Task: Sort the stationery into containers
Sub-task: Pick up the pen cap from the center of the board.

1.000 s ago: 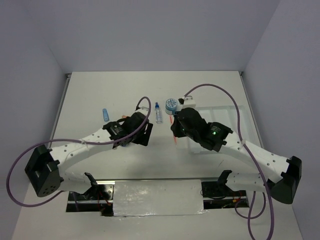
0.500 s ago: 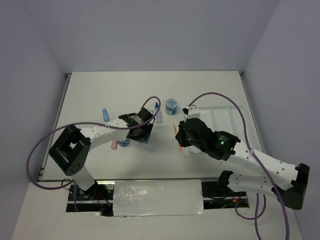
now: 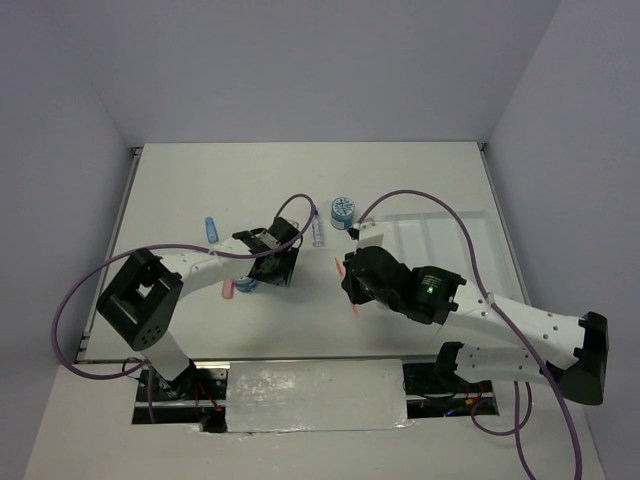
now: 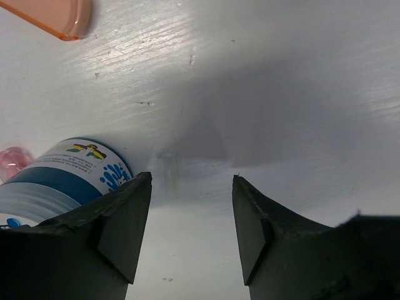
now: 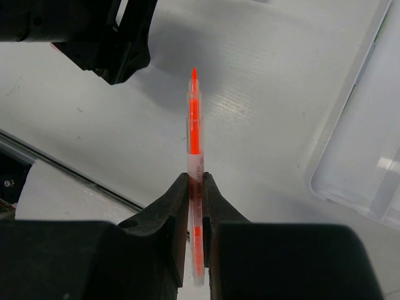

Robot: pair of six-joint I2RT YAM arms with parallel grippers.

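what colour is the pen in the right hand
Orange with a clear barrel, the thin plastic pen; best in right wrist view.

Round blue-white jar point(image 4: 69, 172) half behind the left gripper point(image 4: 191, 184), pink capsule-shaped piece point(image 4: 11, 164) and orange capsule-shaped piece point(image 4: 53, 14) clipped at frame edges, shallow white plastic tray point(image 5: 369, 144) cut off at right, thin orange pen point(image 5: 194, 125) partly hidden inside the right gripper point(image 5: 195, 179).

The top camera overlooks the whole table point(image 3: 200, 190) from behind; both wrist cameras face down, close above it.
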